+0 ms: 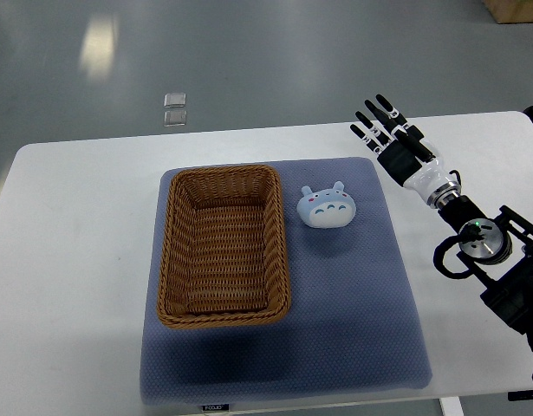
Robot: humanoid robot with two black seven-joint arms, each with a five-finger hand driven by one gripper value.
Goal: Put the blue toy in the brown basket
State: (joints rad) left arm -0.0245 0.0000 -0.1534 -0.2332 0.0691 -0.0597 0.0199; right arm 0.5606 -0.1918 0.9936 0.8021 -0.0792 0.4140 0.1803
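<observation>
A small light-blue plush toy (327, 206) with little ears lies on the blue mat, just right of the brown wicker basket (223, 310). The basket is rectangular and holds nothing. My right hand (386, 129) hovers over the table's far right, up and to the right of the toy, with its black-tipped fingers (375, 110) spread and nothing in them. A gap of mat separates the hand from the toy. The left arm does not show.
A blue-grey mat (353, 312) covers the middle of the white table (67, 260), and basket and toy both rest on it. My right forearm (487, 251) runs along the table's right side. Grey floor lies beyond the far edge.
</observation>
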